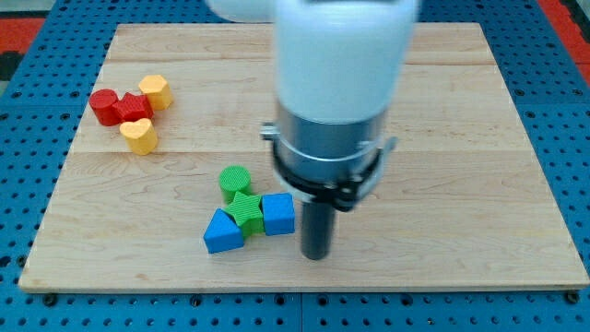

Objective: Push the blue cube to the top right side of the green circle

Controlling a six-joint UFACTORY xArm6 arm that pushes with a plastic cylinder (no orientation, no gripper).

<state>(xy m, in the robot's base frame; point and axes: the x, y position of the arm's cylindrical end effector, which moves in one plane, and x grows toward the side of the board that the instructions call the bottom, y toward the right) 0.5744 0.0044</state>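
The blue cube sits on the wooden board near the view's bottom centre. It touches the right side of a green star. The green circle stands just above the star, up and left of the cube. A blue triangle lies at the star's lower left. My tip is on the board just right of and slightly below the blue cube, close to its right face. The arm's white and grey body hides the board above it.
At the view's upper left lie a red circle, another red block, a yellow block and a yellow heart. A blue pegboard surrounds the board.
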